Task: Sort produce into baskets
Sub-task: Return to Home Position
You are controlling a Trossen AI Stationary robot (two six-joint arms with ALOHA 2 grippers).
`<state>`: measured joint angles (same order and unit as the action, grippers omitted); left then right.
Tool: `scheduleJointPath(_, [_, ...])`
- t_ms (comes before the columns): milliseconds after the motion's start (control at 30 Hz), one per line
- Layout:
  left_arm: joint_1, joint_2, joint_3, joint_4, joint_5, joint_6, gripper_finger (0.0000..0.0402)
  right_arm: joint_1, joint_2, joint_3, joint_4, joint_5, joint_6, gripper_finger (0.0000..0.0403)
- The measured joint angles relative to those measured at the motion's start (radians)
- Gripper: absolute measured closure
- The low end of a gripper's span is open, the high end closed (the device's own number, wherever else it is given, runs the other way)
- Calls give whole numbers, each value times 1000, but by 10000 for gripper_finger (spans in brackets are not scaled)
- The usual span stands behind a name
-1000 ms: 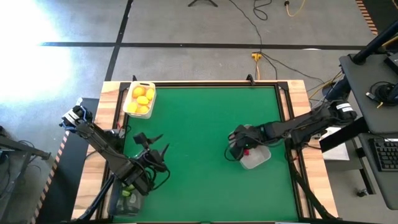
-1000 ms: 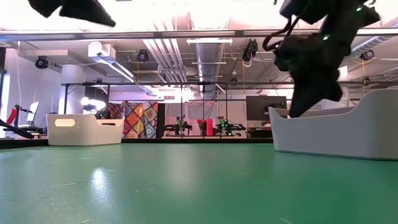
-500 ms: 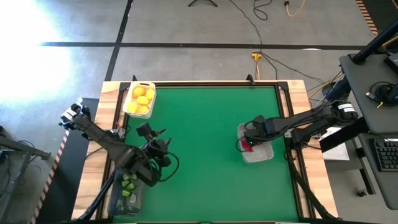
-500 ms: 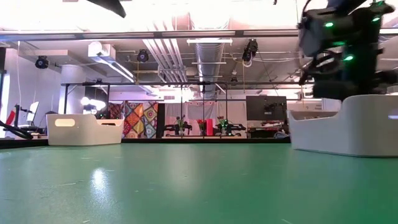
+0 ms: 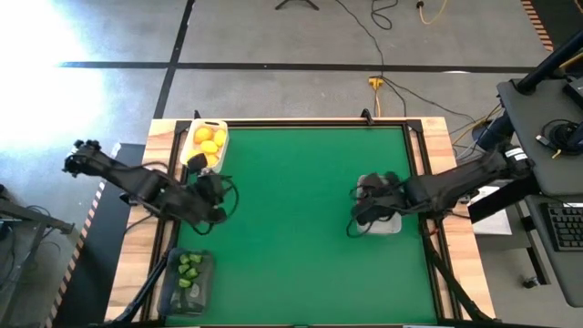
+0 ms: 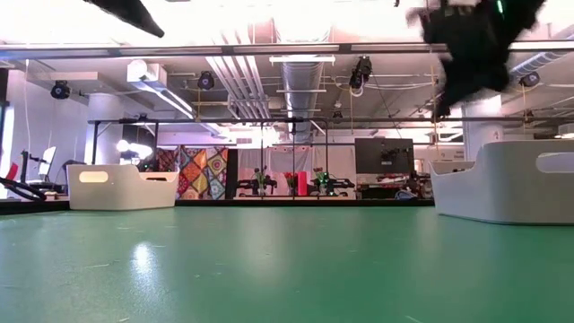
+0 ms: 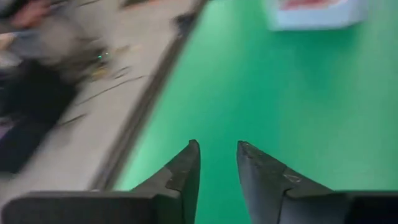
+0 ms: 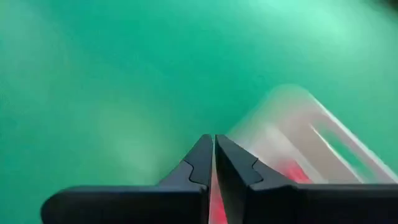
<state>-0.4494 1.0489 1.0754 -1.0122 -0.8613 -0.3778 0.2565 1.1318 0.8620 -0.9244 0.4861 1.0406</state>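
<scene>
Both arms have been drawn back.
Left gripper (image 7: pixel 217 147) is held slightly spread; right gripper (image 8: pixel 214 138) is closed above the grey basket (image 5: pixel 390 228).

Green table mat (image 5: pixel 301 210), pale wood rim (image 5: pixel 164 132). White basket (image 5: pixel 211 123) w/ yellow-orange fruit (image 5: pixel 209 146). Dark translucent basket (image 5: pixel 187 302) w/ green pcs (image 5: pixel 189 269). Pale grey basket (image 6: pixel 502 184) w/ red pcs (image 8: pixel 292 171). Black left gripper (image 7: pixel 216 149) & right gripper (image 8: pixel 214 140). Multicolour diamond-pattern cloth (image 6: pixel 202 172) in bkgd.
</scene>
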Motion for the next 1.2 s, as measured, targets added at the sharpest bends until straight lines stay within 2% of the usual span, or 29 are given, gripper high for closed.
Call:
scheduleJointPath(133, [0, -169, -211, 389, 216, 167, 334, 70, -10, 6, 426, 55, -414, 390])
scheduleJointPath(267, [0, -274, -436, 828, 358, 312, 351, 114, 27, -41, 833, -43, -795, 390])
scheduleJointPath(367, [0, -300, -568, 1101, 349, 403, 359, 120, 81, -71, 1011, -110, -913, 390])
scheduleJointPath(500, [0, -302, -673, 1352, 325, 426, 360, 116, 155, -74, 1033, -56, -873, 390])
scheduleJointPath(600, [-1, -295, -700, 1402, 325, 416, 360, 116, 188, -70, 1028, 12, -789, 390])
scheduleJointPath(733, [1, -278, -701, 1398, 323, 414, 360, 116, 217, -70, 1057, 12, -747, 390])
scheduleJointPath(867, [16, -271, -664, 1406, 334, 421, 360, 113, 238, -66, 1218, -18, -772, 390])
scheduleJointPath(933, [16, -263, -660, 1407, 401, 539, 360, 103, 222, -68, 1228, -82, -888, 390])
scheduleJointPath(1000, [24, -258, -665, 1396, 566, 670, 360, 91, 184, -88, 1229, -146, -971, 390])
scheduleJointPath(1067, [47, -258, -671, 1401, 723, 720, 360, 75, 144, -123, 1257, -177, -1029, 390])
scheduleJointPath(1100, [59, -257, -676, 1407, 765, 727, 360, 67, 120, -152, 1269, -181, -1046, 390])
scheduleJointPath(1200, [117, -255, -700, 1394, 775, 701, 360, 18, 55, -267, 1324, -201, -1061, 390])
